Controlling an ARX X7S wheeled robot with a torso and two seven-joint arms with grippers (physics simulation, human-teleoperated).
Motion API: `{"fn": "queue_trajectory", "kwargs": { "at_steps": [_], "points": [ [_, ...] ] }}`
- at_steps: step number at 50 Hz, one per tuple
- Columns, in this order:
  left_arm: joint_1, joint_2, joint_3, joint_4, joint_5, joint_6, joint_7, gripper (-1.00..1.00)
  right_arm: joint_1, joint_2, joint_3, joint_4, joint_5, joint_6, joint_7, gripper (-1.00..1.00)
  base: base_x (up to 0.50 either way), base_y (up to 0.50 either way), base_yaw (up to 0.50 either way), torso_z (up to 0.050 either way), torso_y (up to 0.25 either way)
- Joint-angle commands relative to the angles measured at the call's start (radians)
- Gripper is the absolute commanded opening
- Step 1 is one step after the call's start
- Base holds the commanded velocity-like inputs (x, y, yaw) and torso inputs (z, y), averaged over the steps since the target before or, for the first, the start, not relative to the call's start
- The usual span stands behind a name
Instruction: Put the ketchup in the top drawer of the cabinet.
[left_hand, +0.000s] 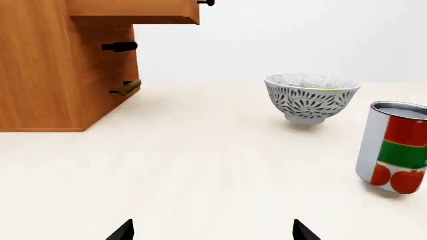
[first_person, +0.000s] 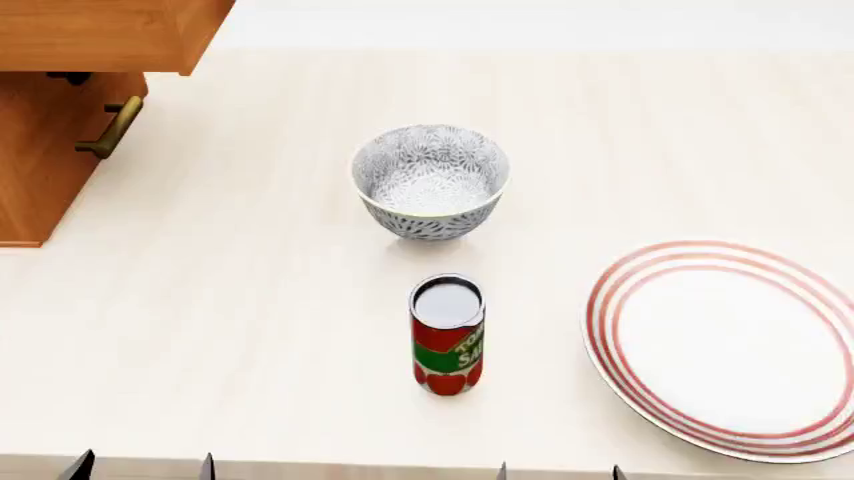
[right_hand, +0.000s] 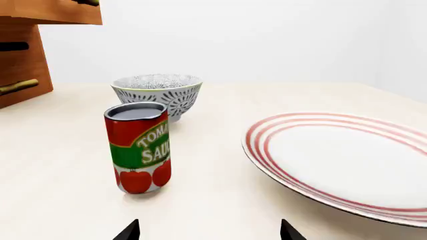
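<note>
Left wrist view: the left gripper is hovering low over the table, its fingers spread wide and holding nothing. The cabinet is standing ahead with its top drawer projecting out past the front, evidently pulled open to receive the load. The lower drawer is sitting flush. The bowl is resting beyond, and the ketchup is standing upright off to one side, outside the finger span.

Head view: the ketchup is standing alone near the table's front edge, between the bowl and the robot, well apart from the cabinet. A striped plate is lying to its right.

Right wrist view: the right gripper is also idling with fingers apart and empty. The ketchup is standing just ahead, slightly off its centreline, so this arm appears better placed for the pick.
</note>
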Motion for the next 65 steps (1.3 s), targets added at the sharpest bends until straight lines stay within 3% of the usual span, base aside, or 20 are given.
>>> {"fn": "queue_trajectory", "kwargs": {
  "at_steps": [1,23,31,65],
  "points": [
    [0.002,-0.033,0.039,0.001,-0.033,0.002,-0.039,1.00,0.000,0.045,-0.054,0.007,0.045,-0.009,0.054,1.00,0.00,0.00,0.00,0.000,0.000],
    [-0.116,-0.106,0.039,0.637,-0.054,-0.534,-0.115,1.00,0.189,0.128,-0.081,-0.547,0.043,0.500,0.102,1.00,0.00,0.00,0.00,0.000,0.000],
    [-0.123,-0.113,0.025,0.722,-0.073,-0.572,-0.133,1.00,0.201,0.136,-0.086,-0.637,0.085,0.529,0.080,1.00,0.03,0.00,0.00,0.000,0.000],
    [-0.147,-0.139,0.041,0.667,-0.108,-0.535,-0.166,1.00,0.279,0.153,-0.109,-0.609,0.097,0.613,0.123,1.00,0.50,0.00,0.00,0.000,0.000]
  ]
}}
